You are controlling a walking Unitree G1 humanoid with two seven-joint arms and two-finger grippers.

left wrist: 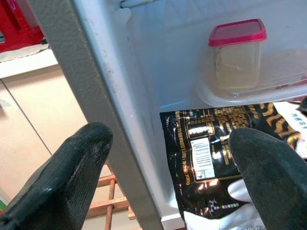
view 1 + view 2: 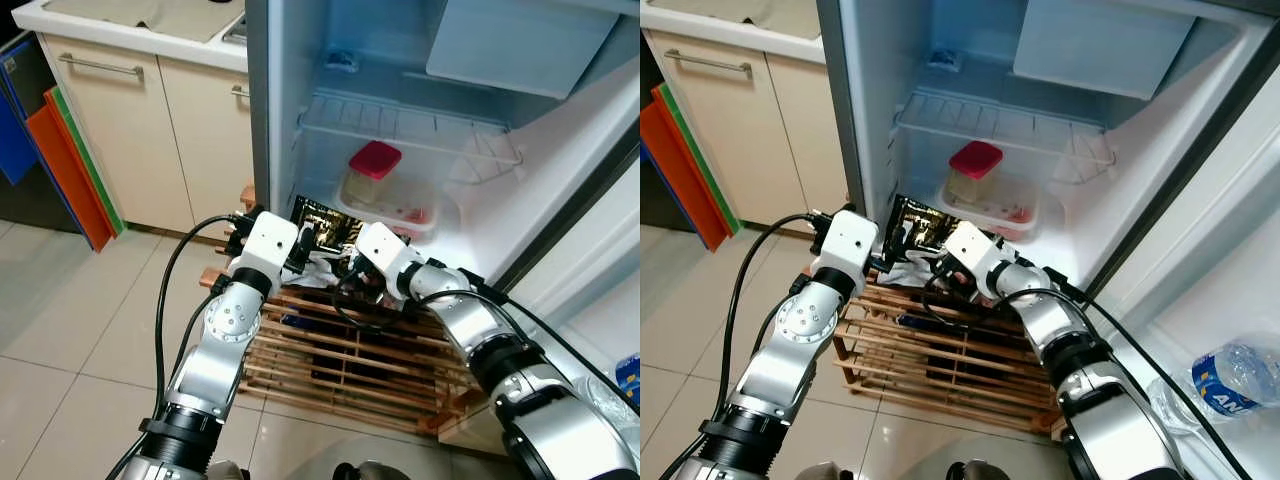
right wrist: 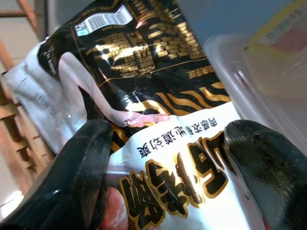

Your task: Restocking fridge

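Open fridge [image 2: 300, 60] ahead: right claw [image 3: 168, 158] open at glossy black-gold packet [image 3: 144, 62]; left claw [image 1: 163, 158] wide.

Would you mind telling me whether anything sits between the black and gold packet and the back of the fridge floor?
Yes. The clear tray holding the red-lidded container sits directly behind the black and gold packet, which lies by the open right gripper at the fridge's front edge. The left gripper is open beside it.
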